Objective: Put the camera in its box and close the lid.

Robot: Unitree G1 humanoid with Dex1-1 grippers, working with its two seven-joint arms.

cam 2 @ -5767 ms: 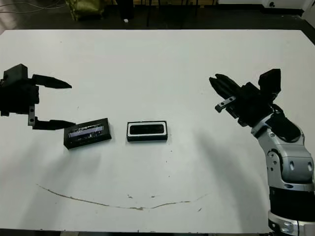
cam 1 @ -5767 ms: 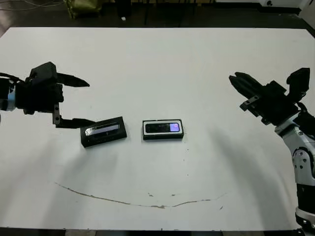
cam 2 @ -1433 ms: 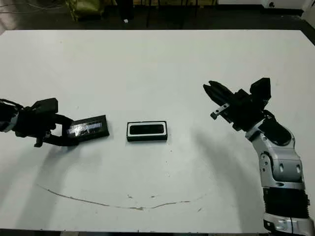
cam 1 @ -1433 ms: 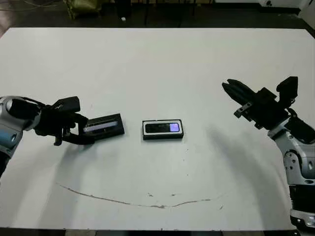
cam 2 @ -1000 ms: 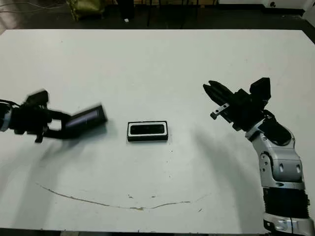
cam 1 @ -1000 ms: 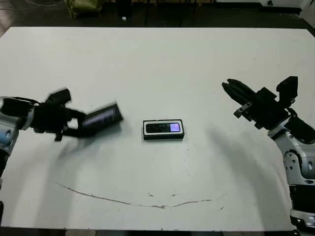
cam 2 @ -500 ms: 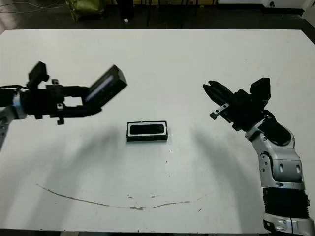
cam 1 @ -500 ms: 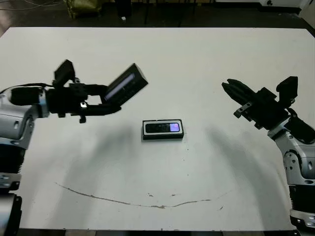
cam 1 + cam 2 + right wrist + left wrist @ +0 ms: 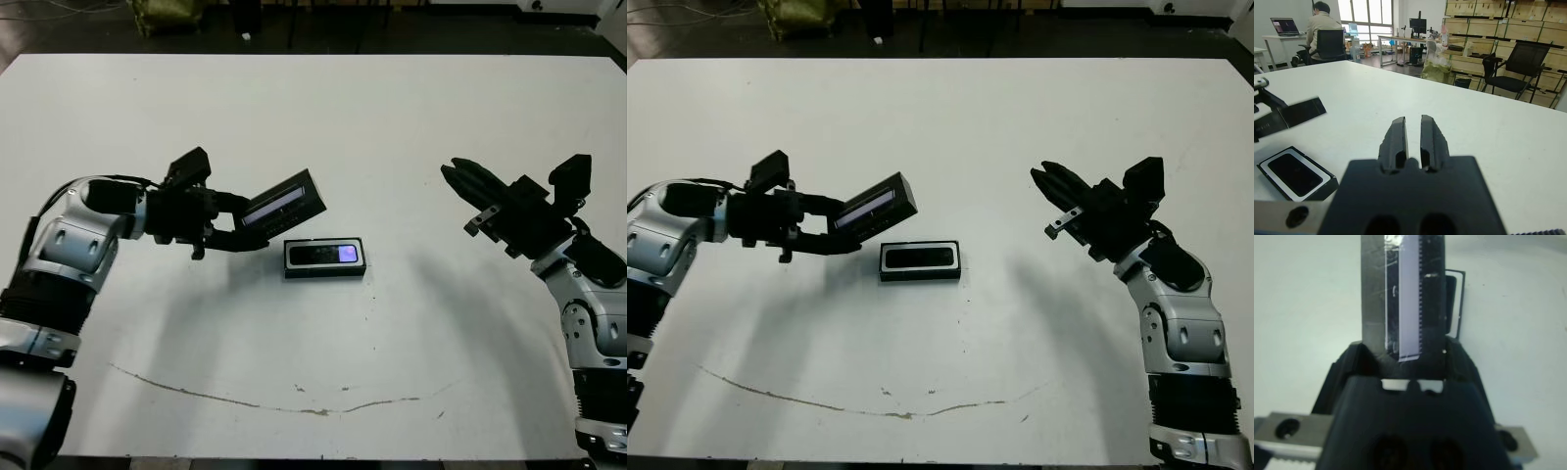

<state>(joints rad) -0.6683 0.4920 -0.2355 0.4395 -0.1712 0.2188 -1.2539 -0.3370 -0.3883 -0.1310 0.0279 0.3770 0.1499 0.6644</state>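
A: Left fingers (image 9: 227,223)?
B: Clamped on the lid (image 9: 284,203), tilted in the air just left of the box (image 9: 324,258); camera (image 9: 327,255) inside.
A: Right fingers (image 9: 1046,182)?
B: Nearly closed, empty, above table (image 9: 392,117).

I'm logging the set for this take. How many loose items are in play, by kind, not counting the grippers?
Lid, held in the left gripper: 1
Box on the table: 1
Camera, lying in the box: 1
Total: 3
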